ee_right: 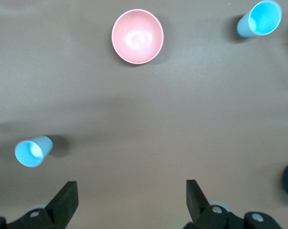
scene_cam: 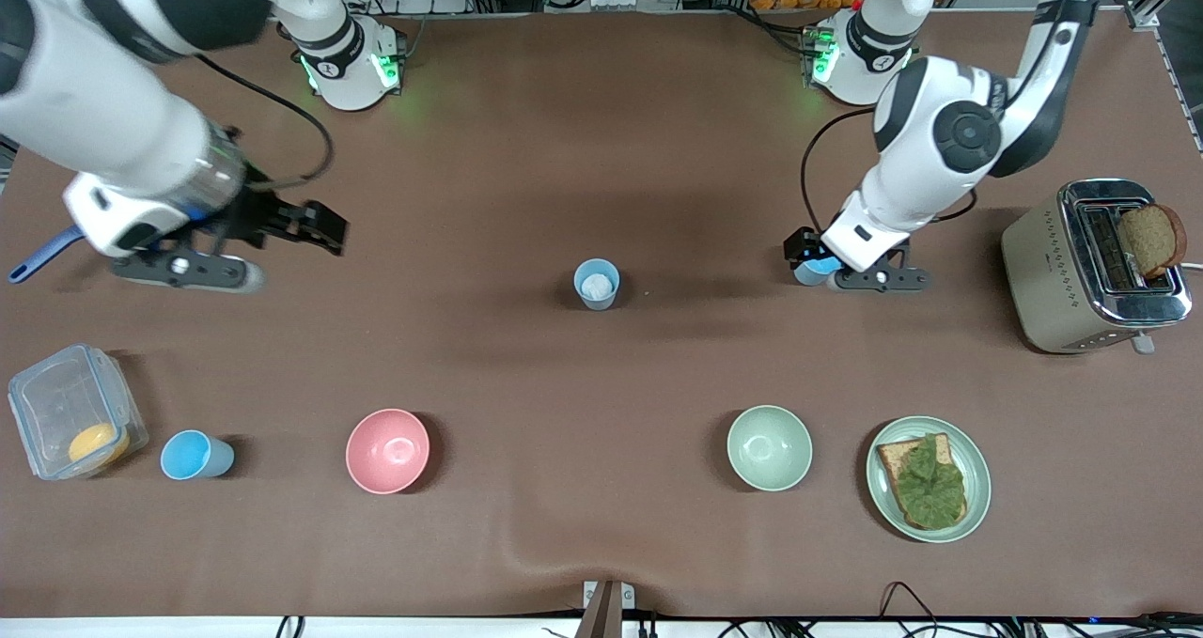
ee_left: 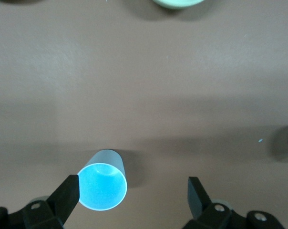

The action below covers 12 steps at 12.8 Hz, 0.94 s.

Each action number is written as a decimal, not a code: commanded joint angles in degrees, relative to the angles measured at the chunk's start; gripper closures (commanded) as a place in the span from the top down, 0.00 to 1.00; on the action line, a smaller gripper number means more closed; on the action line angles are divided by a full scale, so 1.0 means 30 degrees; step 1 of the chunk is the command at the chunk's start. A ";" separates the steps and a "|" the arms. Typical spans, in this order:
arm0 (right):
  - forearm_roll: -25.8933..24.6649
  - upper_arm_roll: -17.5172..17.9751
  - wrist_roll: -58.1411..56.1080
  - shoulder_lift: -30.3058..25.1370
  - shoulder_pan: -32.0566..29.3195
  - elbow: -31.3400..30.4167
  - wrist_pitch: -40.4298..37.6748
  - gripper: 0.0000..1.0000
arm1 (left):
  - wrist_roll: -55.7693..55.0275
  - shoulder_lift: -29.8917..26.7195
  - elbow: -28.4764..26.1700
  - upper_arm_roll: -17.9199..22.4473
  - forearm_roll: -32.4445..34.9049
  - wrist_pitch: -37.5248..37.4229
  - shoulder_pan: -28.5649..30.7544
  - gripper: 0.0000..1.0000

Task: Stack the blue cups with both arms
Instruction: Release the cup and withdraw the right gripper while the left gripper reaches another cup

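Three blue cups stand upright on the brown table. One blue cup (scene_cam: pixel 821 266) (ee_left: pixel 103 186) sits below the fingers of my left gripper (scene_cam: pixel 806 255) (ee_left: pixel 133 196), which is open, well above it. A second cup (scene_cam: pixel 597 284) (ee_right: pixel 33 150), with a whitish patch inside, stands mid-table. The third cup (scene_cam: pixel 193 455) (ee_right: pixel 263 18) stands near the front camera at the right arm's end. My right gripper (scene_cam: pixel 318 228) (ee_right: pixel 129 201) hangs open and empty over bare table at that end.
A pink bowl (scene_cam: pixel 387 450) (ee_right: pixel 137 36) and a pale green bowl (scene_cam: pixel 769 447) sit near the front camera. A plate with bread and lettuce (scene_cam: pixel 977 488), a toaster (scene_cam: pixel 1053 272) holding a bread slice, and a clear container (scene_cam: pixel 70 412) line the table's ends.
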 commanded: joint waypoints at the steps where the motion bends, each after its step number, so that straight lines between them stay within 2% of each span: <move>1: -0.0418 0.0405 -0.2004 -0.0979 -0.1401 -0.0606 -0.0273 1.00 | -0.0202 -0.0203 -0.1994 -0.0104 -0.0454 0.1824 -0.0055 1.00; 4: -0.0388 0.0376 -0.3877 -0.1391 -0.2429 -0.0577 -0.0770 1.00 | -0.0230 0.0264 -0.2525 -0.0250 -0.0454 0.2265 -0.0055 1.00; 9: -0.0242 0.0347 -0.4439 -0.1770 -0.3105 -0.0373 -0.0801 1.00 | -0.0348 0.1728 -0.3052 -0.0250 -0.0484 0.4108 -0.0376 1.00; 12: -0.0212 0.0347 -0.6044 -0.2182 -0.3955 -0.0343 -0.0772 1.00 | -0.0465 0.2198 -0.3112 -0.0250 -0.0454 0.4317 -0.0523 1.00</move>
